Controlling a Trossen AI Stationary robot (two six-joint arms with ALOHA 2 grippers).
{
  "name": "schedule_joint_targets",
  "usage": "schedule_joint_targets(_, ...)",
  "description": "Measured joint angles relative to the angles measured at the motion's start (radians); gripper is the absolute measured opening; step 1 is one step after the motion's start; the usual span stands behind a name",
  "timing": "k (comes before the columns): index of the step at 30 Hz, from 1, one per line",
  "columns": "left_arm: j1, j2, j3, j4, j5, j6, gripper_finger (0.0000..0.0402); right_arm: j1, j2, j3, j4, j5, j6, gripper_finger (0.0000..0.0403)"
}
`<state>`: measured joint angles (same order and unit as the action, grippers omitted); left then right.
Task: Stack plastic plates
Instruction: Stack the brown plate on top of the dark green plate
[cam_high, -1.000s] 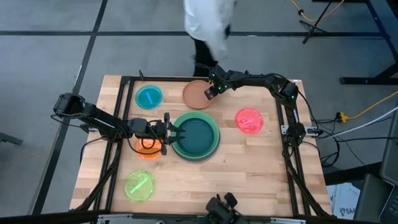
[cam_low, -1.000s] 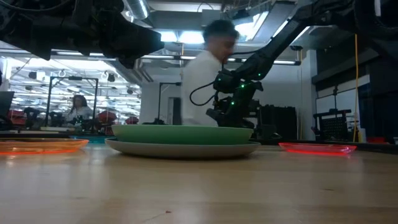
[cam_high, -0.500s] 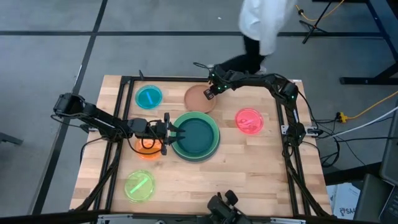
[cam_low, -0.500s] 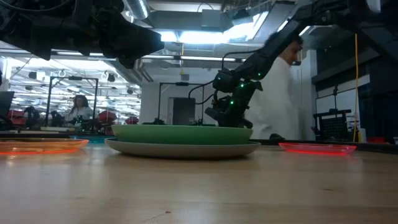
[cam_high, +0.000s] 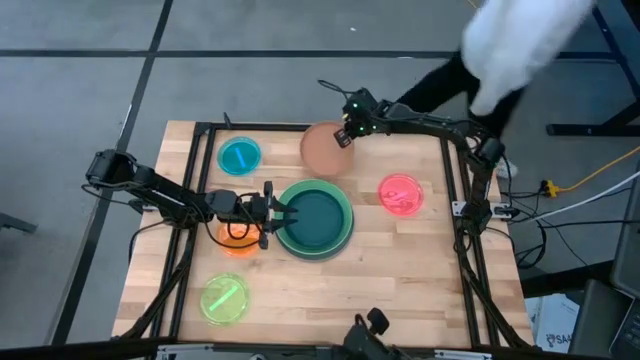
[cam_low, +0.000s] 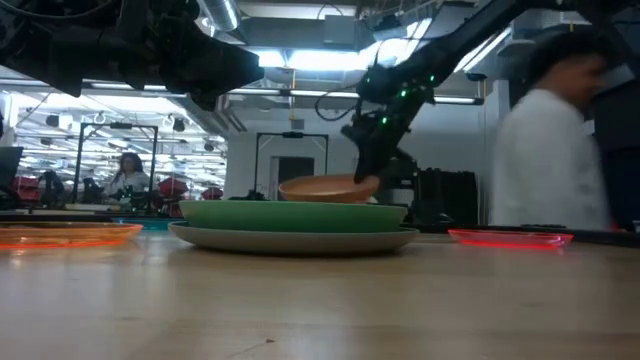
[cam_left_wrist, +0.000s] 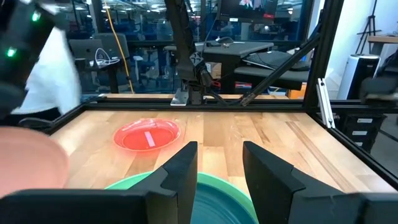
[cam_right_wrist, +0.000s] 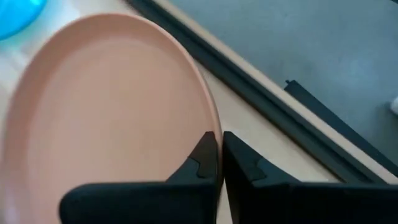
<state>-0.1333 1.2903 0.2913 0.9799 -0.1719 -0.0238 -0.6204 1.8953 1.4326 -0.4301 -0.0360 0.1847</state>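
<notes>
The terracotta plate hangs above the table's far middle, held by my right gripper. In the low view the terracotta plate shows above the stack. That stack sits mid-table: the dark teal plate in the light green one, on the grey one. My left gripper is open at the stack's left rim, fingers level over it. Flat on the table lie the cyan, pink, yellow-green and orange plates, the orange partly under my left arm. My right gripper pinches the terracotta plate's rim between its two fingers, on the side toward the table's far right corner. The fingers come slanting down from that side. The plate is lifted clear of the table and stays close to level.
A person in a white top walks past beyond the table's far right corner. A black frame runs along the table's far edge and sides. Bare wood lies along the near edge.
My right gripper has risen with the terracotta plate and drawn a little toward the far right; the plate, on the table a second ago, is now lifted clear and shows above the stack in the low view. The person has walked from the far middle to the right.
</notes>
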Motion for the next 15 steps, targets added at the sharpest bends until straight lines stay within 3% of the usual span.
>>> schedule_joint_targets(6,0.0,0.0,0.0,0.0,0.0,0.0,0.0122,0.059,-0.075,0.0,-0.063,-0.052,-0.024,0.0005)
schedule_joint_targets(15,0.0,0.0,0.0,0.0,0.0,0.0,0.0122,0.236,-0.077,-0.017,-0.06,-0.114,-0.043,0.0005)
